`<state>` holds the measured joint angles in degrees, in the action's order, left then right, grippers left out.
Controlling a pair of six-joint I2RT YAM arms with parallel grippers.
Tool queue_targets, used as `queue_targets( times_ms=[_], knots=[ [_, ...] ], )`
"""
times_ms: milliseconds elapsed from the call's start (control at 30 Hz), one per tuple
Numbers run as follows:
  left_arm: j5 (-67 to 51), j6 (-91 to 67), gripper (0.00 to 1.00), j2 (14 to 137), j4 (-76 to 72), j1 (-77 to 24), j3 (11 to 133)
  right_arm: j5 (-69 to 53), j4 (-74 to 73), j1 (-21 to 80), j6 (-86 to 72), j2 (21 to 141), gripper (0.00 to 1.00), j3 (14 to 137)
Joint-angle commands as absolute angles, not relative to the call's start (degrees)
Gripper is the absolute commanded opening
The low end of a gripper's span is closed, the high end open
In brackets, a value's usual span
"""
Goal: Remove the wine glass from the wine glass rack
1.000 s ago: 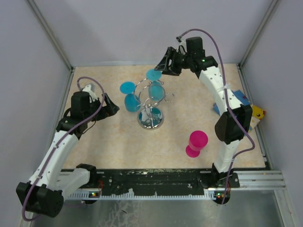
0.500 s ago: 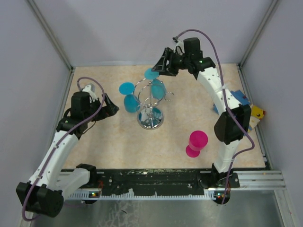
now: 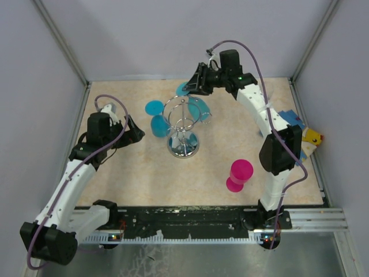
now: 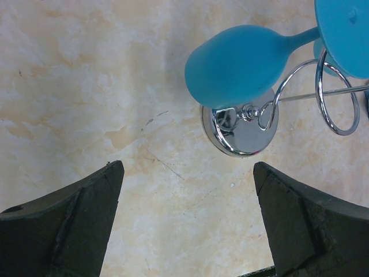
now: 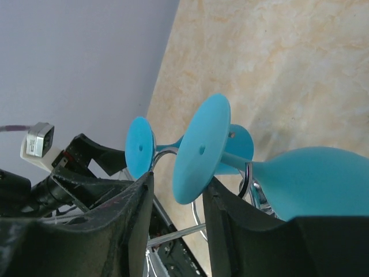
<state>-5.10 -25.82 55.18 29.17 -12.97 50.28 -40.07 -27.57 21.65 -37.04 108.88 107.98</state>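
Observation:
The chrome wine glass rack stands mid-table on its round base. Two blue wine glasses hang on it. The back glass has its foot between my right gripper's narrowly open jaws. The foot's stem side touches the right finger, and a gap shows by the left finger. In the top view my right gripper is behind the rack. The left glass hangs toward my left gripper, which is open, empty and short of its bowl.
A magenta wine glass stands on the table at the front right. A blue and yellow object lies at the right edge. Grey walls close in the back and both sides.
My right gripper has shifted left and slightly to the front with the back glass's foot between its jaws, and that glass's bowl has swung slightly right. The left arm has not moved.

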Motion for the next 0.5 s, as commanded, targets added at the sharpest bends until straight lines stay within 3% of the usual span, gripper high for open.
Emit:
queue_targets(
  times_ms=[0, 200, 333, 467],
  knots=[
    [-4.66, -25.05, 1.0, 54.48, 29.08, -12.57, 50.03, -41.24, -26.86, 22.15, -37.95, 110.08, 0.35, 109.07],
    [-4.62, -25.05, 1.0, 54.28, 29.09, -12.57, 50.09, -40.87, -26.72, 22.15, -38.27, 109.48, 0.19, 108.52],
    [-4.66, -25.14, 1.0, 54.32, 29.09, -12.57, 50.16, -41.33, -26.17, 22.12, -38.47, 107.84, 0.01, 107.81],
    [-4.71, -25.3, 0.99, 54.49, 29.09, -12.57, 50.1, -41.59, -26.37, 22.15, -38.51, 104.78, 0.0, 108.13]
  ],
)
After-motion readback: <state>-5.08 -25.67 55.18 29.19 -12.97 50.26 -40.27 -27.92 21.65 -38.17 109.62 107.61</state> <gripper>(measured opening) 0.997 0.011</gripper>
